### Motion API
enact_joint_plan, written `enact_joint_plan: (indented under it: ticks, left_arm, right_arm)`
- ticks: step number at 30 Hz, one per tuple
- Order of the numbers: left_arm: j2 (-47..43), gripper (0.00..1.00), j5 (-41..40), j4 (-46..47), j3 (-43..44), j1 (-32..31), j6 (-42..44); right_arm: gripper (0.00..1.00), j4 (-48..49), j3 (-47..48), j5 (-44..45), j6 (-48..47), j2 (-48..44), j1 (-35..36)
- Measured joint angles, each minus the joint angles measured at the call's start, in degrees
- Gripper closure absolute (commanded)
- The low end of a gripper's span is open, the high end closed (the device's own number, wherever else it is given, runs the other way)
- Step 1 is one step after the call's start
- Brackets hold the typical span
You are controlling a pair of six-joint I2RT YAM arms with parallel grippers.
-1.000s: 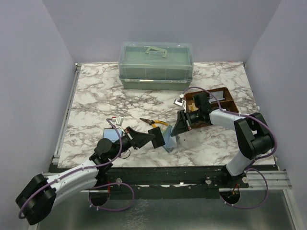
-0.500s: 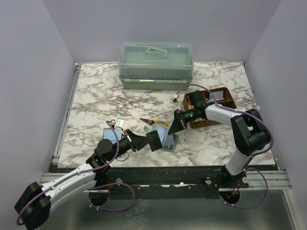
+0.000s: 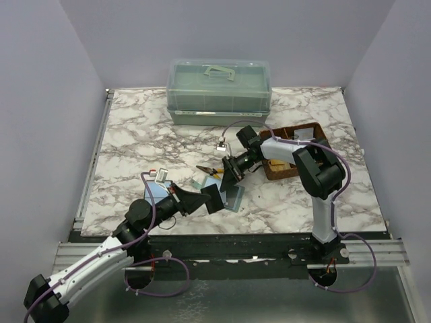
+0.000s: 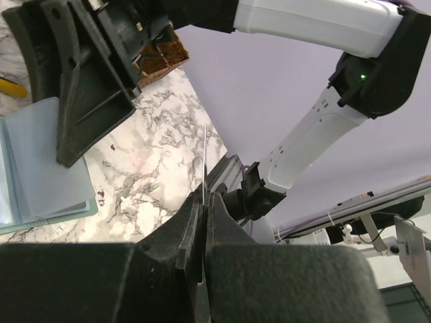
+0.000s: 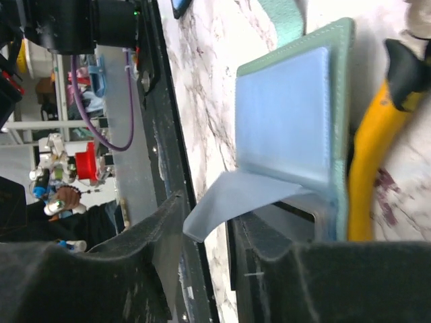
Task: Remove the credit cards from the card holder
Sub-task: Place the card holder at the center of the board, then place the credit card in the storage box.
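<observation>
The pale teal card holder [image 3: 232,197] lies open on the marble table in front of the arms; it also shows in the right wrist view [image 5: 289,108] and the left wrist view [image 4: 40,168]. My left gripper [image 3: 215,200] is shut on a thin credit card [image 4: 204,158], seen edge-on and held above the table just left of the holder. My right gripper [image 3: 227,178] is open at the holder's far edge. A bluish card [image 5: 249,195] sticks out bent from a pocket, its corner between the open fingers [image 5: 165,249]. Another bluish card [image 3: 157,190] lies on the table at the left.
Yellow-handled pliers [image 3: 217,172] lie right behind the holder, touching its edge in the right wrist view [image 5: 374,155]. A brown woven tray [image 3: 311,134] stands at the right, a clear green lidded box [image 3: 219,91] at the back.
My right gripper has moved left and down from just above the card holder's right side to its far edge. My left gripper, still shut on its card, has drawn back a little to the left.
</observation>
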Motion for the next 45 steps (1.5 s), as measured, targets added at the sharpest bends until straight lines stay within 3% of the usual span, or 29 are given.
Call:
enact_joint_plan:
  ticks: [7, 15, 20, 28, 31, 34, 37, 45]
  left_arm:
    - [-4.7, 1.00, 0.0, -4.6, 0.1, 0.0, 0.8]
    - [-3.9, 1.00, 0.0, -6.7, 0.7, 0.0, 1.8]
    - [-3.9, 1.00, 0.0, -6.8, 0.8, 0.0, 1.9]
    - [-1.2, 1.00, 0.0, -5.2, 0.8, 0.0, 3.0]
    - [3.0, 1.00, 0.1, -3.7, 1.3, 0.0, 3.9]
    - [7.3, 1.00, 0.5, -1.5, 2.1, 0.0, 5.1]
    - [12.1, 1.00, 1.5, 0.9, 3.6, 0.0, 7.2]
    - [24.9, 1.00, 6.1, 9.0, 10.0, 0.1, 13.5]
  right_arm:
    - [0.47, -5.0, 3.5, -3.7, -2.7, 2.1, 2.5]
    - [0.46, -4.9, 12.4, -4.3, -1.2, 6.0, 3.5]
    - [0.43, -4.3, 11.5, -3.4, -1.1, 6.4, 3.0]
    - [0.40, -4.9, 3.7, -3.1, -9.2, -8.0, 0.3]
    - [0.31, -4.7, 1.0, -3.4, -12.1, -15.2, -2.1]
    - [0.15, -3.1, -3.8, -4.6, -14.0, -23.4, -5.9]
    - [0.11, 0.0, -9.6, -6.8, -14.8, -30.7, -8.4]
    - [0.11, 10.3, -18.9, -14.1, -9.8, -32.6, -7.5]
